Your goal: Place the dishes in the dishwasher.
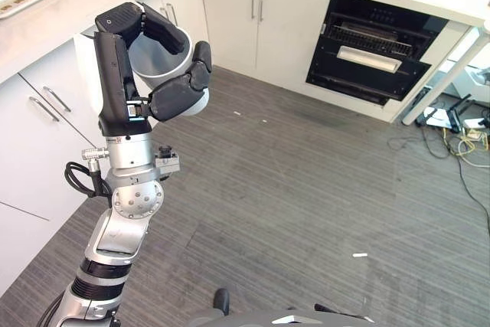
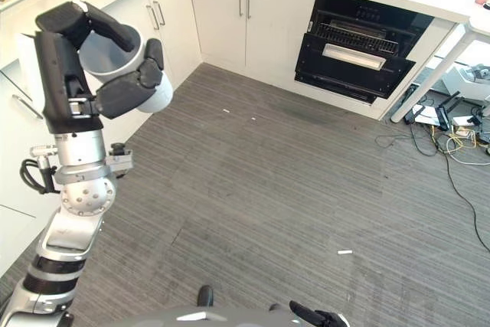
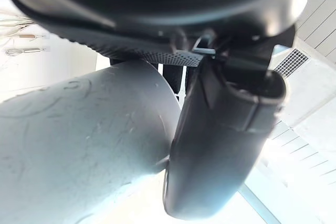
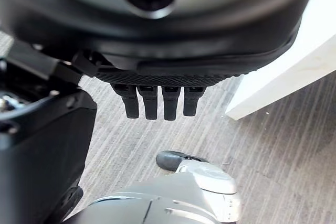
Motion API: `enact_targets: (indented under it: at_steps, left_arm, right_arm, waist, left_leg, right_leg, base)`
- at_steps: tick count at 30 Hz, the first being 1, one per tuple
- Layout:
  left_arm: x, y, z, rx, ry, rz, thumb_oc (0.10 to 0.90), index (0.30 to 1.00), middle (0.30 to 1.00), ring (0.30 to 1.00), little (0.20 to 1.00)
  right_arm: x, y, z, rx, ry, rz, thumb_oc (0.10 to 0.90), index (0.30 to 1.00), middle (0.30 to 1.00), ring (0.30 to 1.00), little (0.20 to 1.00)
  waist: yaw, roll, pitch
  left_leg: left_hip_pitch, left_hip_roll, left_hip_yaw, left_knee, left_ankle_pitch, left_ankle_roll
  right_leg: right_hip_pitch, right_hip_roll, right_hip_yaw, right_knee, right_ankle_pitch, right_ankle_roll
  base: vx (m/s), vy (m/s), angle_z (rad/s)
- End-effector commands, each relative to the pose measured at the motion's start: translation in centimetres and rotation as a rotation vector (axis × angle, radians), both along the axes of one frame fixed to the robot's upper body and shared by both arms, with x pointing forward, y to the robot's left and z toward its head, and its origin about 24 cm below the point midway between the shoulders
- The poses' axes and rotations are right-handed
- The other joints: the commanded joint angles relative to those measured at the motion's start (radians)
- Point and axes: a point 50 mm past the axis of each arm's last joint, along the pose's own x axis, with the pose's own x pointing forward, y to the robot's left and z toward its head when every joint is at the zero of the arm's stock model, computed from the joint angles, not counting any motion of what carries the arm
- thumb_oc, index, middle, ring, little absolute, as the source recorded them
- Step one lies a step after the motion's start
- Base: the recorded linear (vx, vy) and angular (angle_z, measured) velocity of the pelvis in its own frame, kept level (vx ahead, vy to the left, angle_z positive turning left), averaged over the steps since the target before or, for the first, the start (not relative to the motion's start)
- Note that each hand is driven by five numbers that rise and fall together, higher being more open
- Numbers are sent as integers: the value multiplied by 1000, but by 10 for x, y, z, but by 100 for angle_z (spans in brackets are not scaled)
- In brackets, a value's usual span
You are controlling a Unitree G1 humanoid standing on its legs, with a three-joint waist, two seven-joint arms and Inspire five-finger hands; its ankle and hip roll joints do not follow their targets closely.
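Left hand [image 1: 157,74] raised before you, fingers and thumb clamped round grey cup [image 1: 164,63] (interior partly hidden), right hand [image 4: 157,100] fingers straight, dishwasher [image 1: 375,47] open, rack contents indistinct.

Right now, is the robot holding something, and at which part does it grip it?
Yes. The left robot hand holds a grey cup raised in the air, fingers over its rim and thumb curled round its outer wall. The right robot hand holds nothing.

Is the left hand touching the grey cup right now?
Touching. In the left eye view the left hand wraps the cup, fingers over its rim and thumb against its side.
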Motion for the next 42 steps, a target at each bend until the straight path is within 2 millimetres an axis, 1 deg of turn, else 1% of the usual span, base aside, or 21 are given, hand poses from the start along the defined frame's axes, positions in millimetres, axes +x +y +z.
enact_targets:
  at_steps: [1, 6, 7, 14, 17, 18, 19, 20, 21, 22, 24, 25, 27, 29, 30, 33, 35, 37, 38, 40, 42]
  left_arm:
    - [-6, 0, 30, 20, -169, -29, 400, 300, 300, 300, 300]
    - [-5, -3, 30, 44, -141, -56, 400, 300, 300, 300, 300]
    - [-3, -3, 26, 51, -115, -50, 400, 300, 300, 300, 300]
    - [3, -10, 25, 33, -104, -95, 400, 300, 300, 300, 300]
    - [8, -18, 26, 53, -95, -118, 400, 300, 300, 300, 300]
    - [10, -17, 22, 29, -82, -111, 400, 300, 300, 300, 300]
    - [10, -17, 22, 30, -81, -111, 400, 300, 300, 300, 300]
    - [10, -15, 22, 24, -75, -107, 400, 300, 300, 300, 300]
    - [10, -15, 22, 24, -75, -107, 400, 300, 300, 300, 300]
    - [5, -11, 30, 54, -121, -85, 400, 300, 300, 300, 300]
    - [4, -8, 32, 70, -130, -64, 400, 300, 300, 300, 300]
    - [0, -4, 34, 60, -147, -37, 400, 300, 300, 300, 300]
    - [-2, -2, 32, 43, -147, -29, 400, 300, 300, 300, 300]
    - [-6, -3, 30, 50, -151, -28, 400, 300, 300, 300, 300]
    - [-10, -2, 27, 58, -149, -14, 400, 300, 300, 300, 300]
    - [-12, -2, 21, 85, -115, -1, 400, 300, 300, 300, 300]
    - [-14, -5, 18, 54, -94, -47, 400, 300, 300, 300, 300]
    - [-14, -7, 20, 71, -99, -55, 400, 300, 300, 300, 300]
    - [-12, -10, 21, 96, -94, -73, 400, 300, 300, 300, 300]
    - [-11, -10, 21, 112, -91, -71, 400, 300, 300, 300, 300]
    - [-13, -4, 20, 93, -81, -50, 400, 300, 300, 300, 300]
  right_arm:
    - [5, -11, 2, -47, 15, 51, 800, 900, 900, 900, 900]
    - [-2, -6, 0, -28, 28, 27, 800, 900, 900, 900, 900]
    - [10, -4, 2, -28, -21, 7, 800, 900, 900, 900, 900]
    - [15, -17, 6, -100, -44, -1, 800, 900, 900, 900, 900]
    - [8, -23, 7, -147, -34, -12, 800, 900, 900, 900, 900]
    - [12, -28, 9, -195, -58, -11, 800, 900, 900, 900, 900]
    - [12, -28, 9, -194, -57, -11, 800, 900, 900, 900, 900]
    - [18, -38, 14, -230, -92, -31, 800, 900, 900, 900, 900]
    - [18, -38, 14, -231, -92, -31, 800, 900, 900, 900, 900]
    - [72, -65, 42, -339, -348, -79, 800, 900, 900, 900, 900]
    - [92, -67, 54, -363, -441, -53, 800, 900, 900, 900, 900]
    - [130, -77, 93, -453, -680, -19, 800, 900, 900, 900, 900]
    - [146, -79, 113, -494, -790, -7, 800, 900, 900, 900, 900]
    - [174, -78, 149, -557, -971, 46, 800, 900, 900, 900, 900]
    - [187, -75, 172, -585, -1080, 73, 800, 900, 900, 900, 900]
    - [202, -72, 215, -681, -1261, 130, 800, 900, 900, 900, 900]
    - [200, -57, 250, -687, -1460, 152, 800, 900, 900, 900, 900]
    - [198, -54, 259, -691, -1506, 143, 800, 900, 900, 900, 900]
    - [193, -43, 266, -621, -1579, 142, 800, 900, 900, 900, 900]
    - [192, -39, 269, -613, -1596, 162, 800, 900, 900, 900, 900]
    - [195, -22, 279, -537, -1666, 196, 800, 900, 900, 900, 900]
  waist:
    - [21, 22, -65]
    - [-4, 42, -23]
    - [-37, 64, 8]
    - [-120, 70, 12]
    - [-143, 81, -15]
    - [-156, 89, -43]
    - [-156, 95, -45]
    - [-159, 86, -49]
    - [-160, 82, -50]
    - [-103, 3, 1]
    - [-83, -11, 13]
    - [-62, -14, 19]
    - [-43, -7, 11]
    - [-21, 16, -14]
    - [3, 31, -19]
    - [19, 46, -31]
    - [0, 48, -47]
    - [-7, 47, -53]
    - [-25, 44, -43]
    - [-31, 49, -36]
    - [-17, 61, -18]
  left_leg:
    - [35, -1, 118, 7, -71, 16]
    - [57, -3, 66, 10, -94, 49]
    - [116, 13, 44, 4, -128, 39]
    - [256, -6, -13, 4, -231, 15]
    - [297, 26, -16, 8, -197, -11]
    - [250, 34, 17, 195, -83, -76]
    - [252, 41, 17, 199, -95, -77]
    - [192, 38, 33, 385, -18, -122]
    - [186, 33, 33, 385, -11, -121]
    - [-49, -27, 66, 816, 65, -165]
    - [-118, -16, 92, 863, 26, -141]
    - [-198, 24, 113, 735, -1, -98]
    - [-220, 36, 96, 638, -19, -84]
    - [-198, 78, 1, 354, -35, -63]
    - [-187, 81, -84, 213, 19, -66]
    - [-196, 64, -155, 158, 63, -89]
    - [-124, 74, -90, 111, 23, -67]
    - [-104, 67, -78, 97, 12, -51]
    - [-48, 62, -33, 71, -9, -21]
    - [-30, 64, -15, 65, -18, -16]
    - [36, 72, 82, 28, -54, -8]
  right_leg:
    - [-86, 52, 79, 105, -8, -5]
    - [-245, 96, 85, 555, 32, 45]
    - [-394, 132, 43, 666, 60, 62]
    - [-534, 108, -88, 387, 81, 16]
    - [-479, 127, -88, 316, 81, -17]
    - [-396, 164, -73, 261, 73, -62]
    - [-391, 171, -72, 260, 61, -59]
    - [-352, 175, -66, 238, 56, -73]
    - [-356, 169, -68, 236, 66, -74]
    - [-217, 123, 5, 157, 49, -105]
    - [-177, 124, 38, 128, 39, -110]
    - [-110, 125, 94, 91, 31, -100]
    - [-81, 119, 134, 77, 19, -88]
    - [-52, 116, 202, 67, 1, -63]
    - [-39, 122, 254, 68, -1, -59]
    - [9, 108, 317, 78, -18, -48]
    - [-29, 105, 361, 164, -41, -38]
    - [-47, 115, 366, 199, -42, -31]
    - [-114, 144, 353, 335, -4, 5]
    - [-156, 153, 324, 382, 12, 18]
    - [-270, 61, 27, 378, 12, 13]
  base:
    - [123, 180, -5]
    - [108, 188, 4]
    - [273, 214, 51]
    - [409, 11, 44]
    - [390, -114, 70]
    - [376, -120, 60]
    - [396, -152, 45]
    - [120, -68, 34]
    - [467, -186, 38]
    - [340, -116, 17]
    - [474, -51, -105]
    - [475, 39, -170]
    - [486, 197, -140]
    - [581, 315, -130]
    - [514, 220, -191]
    - [321, 125, -138]
    - [331, 270, -104]
    - [248, 195, -102]
    - [224, 178, -108]
    - [141, 174, -76]
    - [186, 174, -127]
